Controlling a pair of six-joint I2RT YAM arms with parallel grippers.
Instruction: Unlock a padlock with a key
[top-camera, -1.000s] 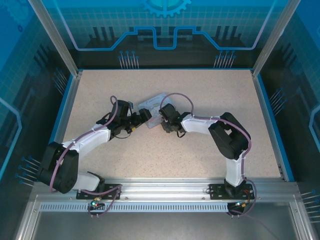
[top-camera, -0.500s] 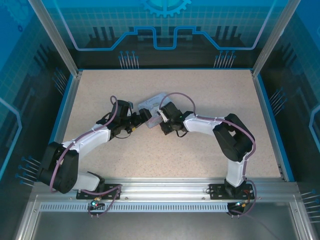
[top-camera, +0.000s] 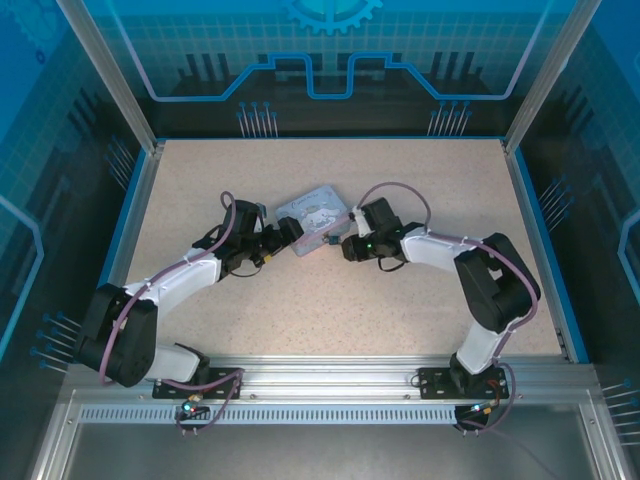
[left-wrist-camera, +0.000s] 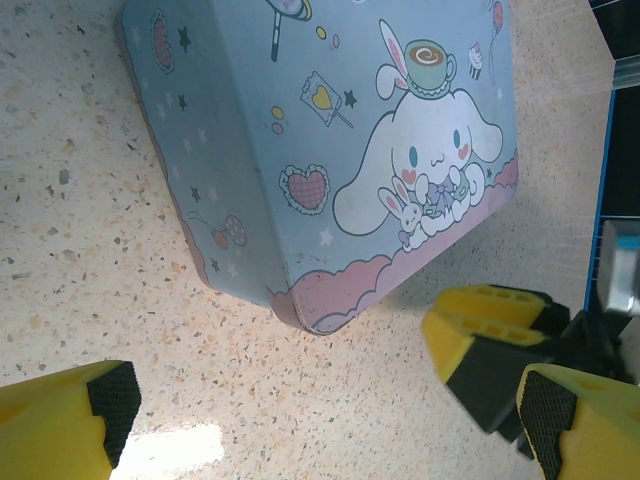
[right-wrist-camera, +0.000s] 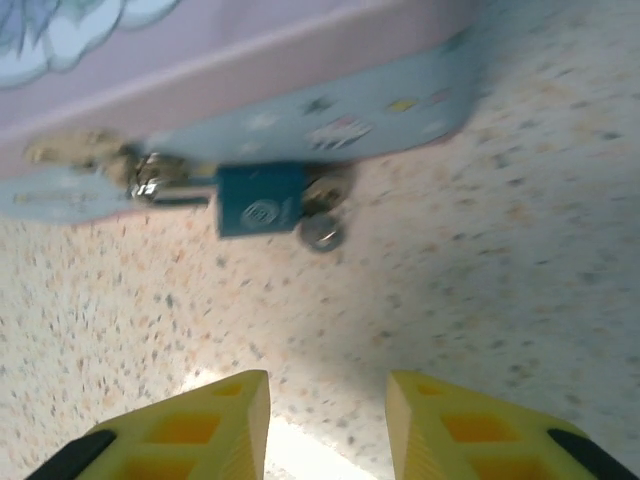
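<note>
From above, the left gripper (top-camera: 287, 237) hung above the speckled table (top-camera: 420, 180) by the near-left corner of the grey-blue box (top-camera: 312, 215). The right gripper (top-camera: 347, 244) sat just beside the box's near-right edge. At that size I could not tell how far either pair of jaws stood apart.

In the left wrist view, the left gripper's own jaws were spread wide, one yellow fingertip (left-wrist-camera: 75, 420) at the lower left and the other at the lower right. Only bare table lay between them, and they held nothing. The box's rounded pink corner sat just ahead of them, apart from both pads. A yellow finger (left-wrist-camera: 478, 318) of the right gripper showed near that corner.

The right wrist view was blurred. The right gripper's jaws were parted by a modest gap with nothing between them. The padlock (right-wrist-camera: 260, 200), blue-bodied, hung from the latch on the box's side wall, well ahead of the fingertips and untouched. A small round silvery piece (right-wrist-camera: 322, 233) touched its lower right corner, and I could not tell whether that was the key.
</note>
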